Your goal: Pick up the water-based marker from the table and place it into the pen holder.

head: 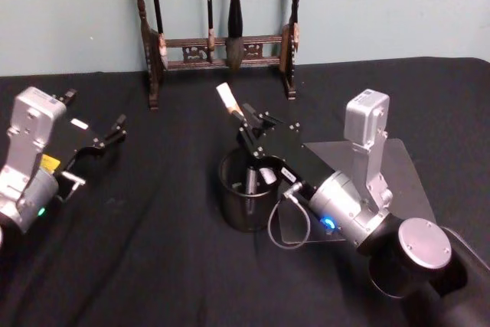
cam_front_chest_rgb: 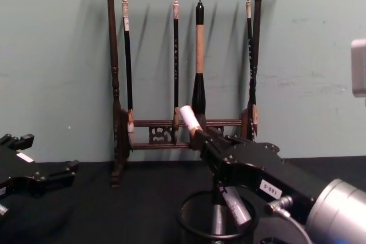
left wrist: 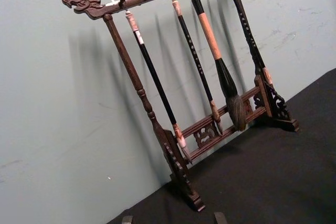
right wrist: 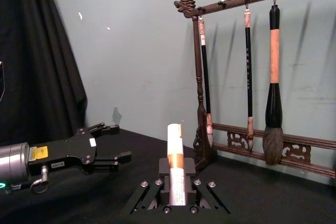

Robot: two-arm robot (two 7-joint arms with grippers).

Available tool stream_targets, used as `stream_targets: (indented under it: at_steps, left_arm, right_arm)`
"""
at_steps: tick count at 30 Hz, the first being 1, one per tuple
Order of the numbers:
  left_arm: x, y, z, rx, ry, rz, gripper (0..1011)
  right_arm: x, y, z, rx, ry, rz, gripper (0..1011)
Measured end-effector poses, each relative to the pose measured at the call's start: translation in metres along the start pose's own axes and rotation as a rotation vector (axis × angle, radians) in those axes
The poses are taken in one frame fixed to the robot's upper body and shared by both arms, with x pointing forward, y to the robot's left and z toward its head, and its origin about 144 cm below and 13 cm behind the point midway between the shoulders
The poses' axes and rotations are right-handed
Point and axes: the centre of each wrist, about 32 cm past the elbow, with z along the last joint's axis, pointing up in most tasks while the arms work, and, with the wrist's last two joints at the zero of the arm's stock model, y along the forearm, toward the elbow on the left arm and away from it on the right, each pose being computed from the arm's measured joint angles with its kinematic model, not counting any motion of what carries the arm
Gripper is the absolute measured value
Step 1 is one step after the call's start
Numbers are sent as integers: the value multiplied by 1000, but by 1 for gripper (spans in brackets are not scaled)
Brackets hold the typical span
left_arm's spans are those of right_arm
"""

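My right gripper [head: 249, 122] is shut on the water-based marker [head: 228, 99], a white barrel with an orange band [right wrist: 175, 150]. The marker tilts up and away toward the wall [cam_front_chest_rgb: 189, 117]. It hangs over the pen holder [head: 232, 208], a round black mesh cup on the black table [head: 153, 266]. Grey and pale pen ends [cam_front_chest_rgb: 216, 220] stand inside the cup [cam_front_chest_rgb: 189, 227]. I cannot tell whether the pale one is the marker's lower end. My left gripper [head: 115, 129] rests open at the far left, holding nothing [right wrist: 113, 141].
A dark wooden brush rack [head: 222, 44] hung with calligraphy brushes [cam_front_chest_rgb: 198, 84] stands at the back against the wall. A flat grey sheet [head: 402, 166] lies under my right arm. Bare table stretches between the cup and the left gripper.
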Motion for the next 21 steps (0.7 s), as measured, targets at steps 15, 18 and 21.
stream_targets:
  at_steps: [15,18,21]
  left_arm:
    - [0,0,0,0,0,0,1001]
    - [0,0,0,0,0,0,1001]
    - [0,0,0,0,0,0,1001]
  right_arm:
    - [-3,2,-7,-1,-13,10,164]
    - [-4,2,-8,-5,-19,14,164]
    - [-5,2,-8,-5,-19,14,164]
